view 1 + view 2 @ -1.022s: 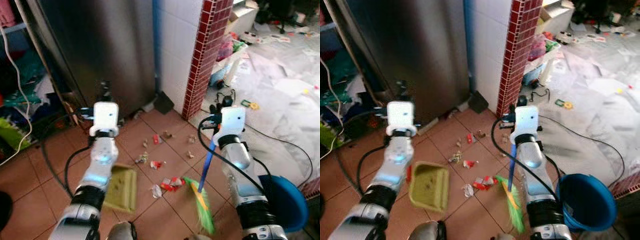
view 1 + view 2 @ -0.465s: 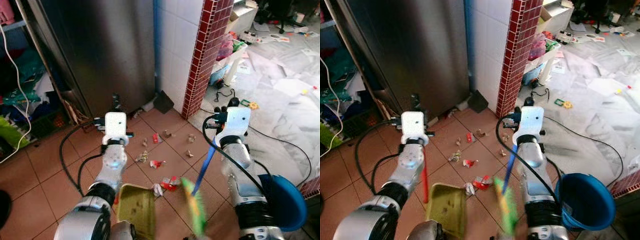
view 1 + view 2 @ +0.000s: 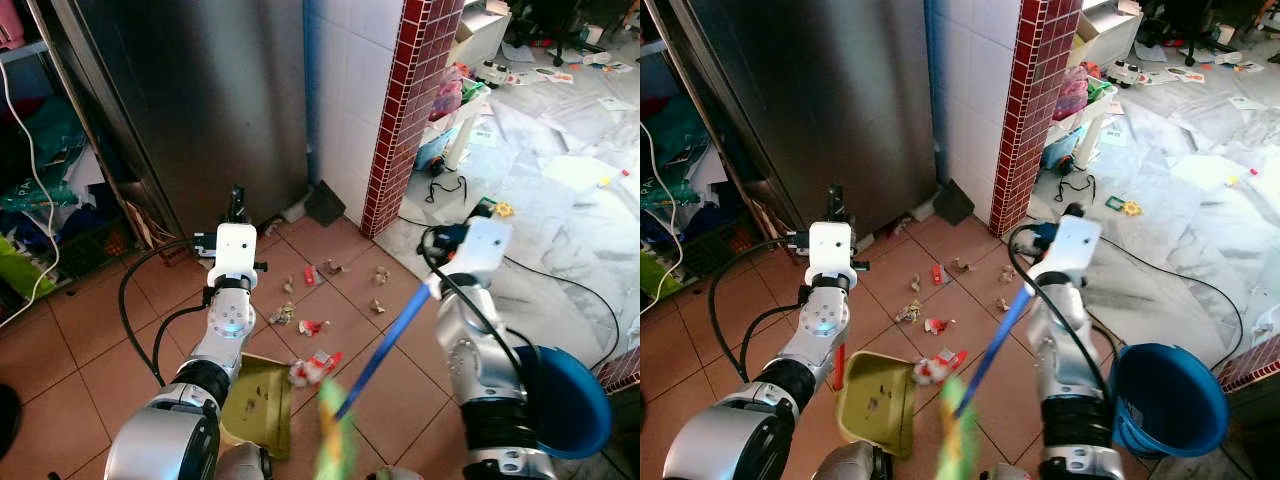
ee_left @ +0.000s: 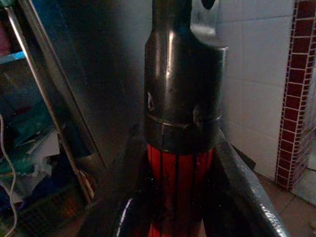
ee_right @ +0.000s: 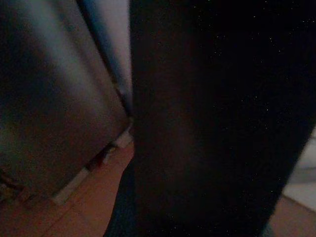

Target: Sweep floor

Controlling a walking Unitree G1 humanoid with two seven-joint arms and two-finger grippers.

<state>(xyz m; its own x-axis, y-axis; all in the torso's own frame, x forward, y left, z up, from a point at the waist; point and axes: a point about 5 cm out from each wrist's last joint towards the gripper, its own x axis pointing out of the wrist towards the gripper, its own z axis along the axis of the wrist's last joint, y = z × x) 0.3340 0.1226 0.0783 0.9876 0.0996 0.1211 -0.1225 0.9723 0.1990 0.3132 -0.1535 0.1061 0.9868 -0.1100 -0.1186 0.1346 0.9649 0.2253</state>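
The olive dustpan [image 3: 876, 402] rests tilted on the terracotta tile floor [image 3: 730, 330], its mouth toward the green broom head [image 3: 958, 435], so that the red and white wrappers [image 3: 935, 366] at its lip can be swept in; more scraps [image 3: 923, 300] lie toward the steel fridge [image 3: 810, 100]. The left gripper [image 4: 180, 197], arm stretched forward, is clamped on the dustpan's red handle [image 4: 177, 185]. The right arm is raised with the blue broomstick [image 3: 992, 345] slanting down from its wrist; whether the right gripper's [image 3: 1025, 240] grip is closed I cannot tell.

The broom head [image 3: 330, 440] is blurred and cut off below.

Steel fridge [image 3: 190, 90], red-brick pillar [image 3: 412, 100], blue bucket [image 3: 1168, 402]
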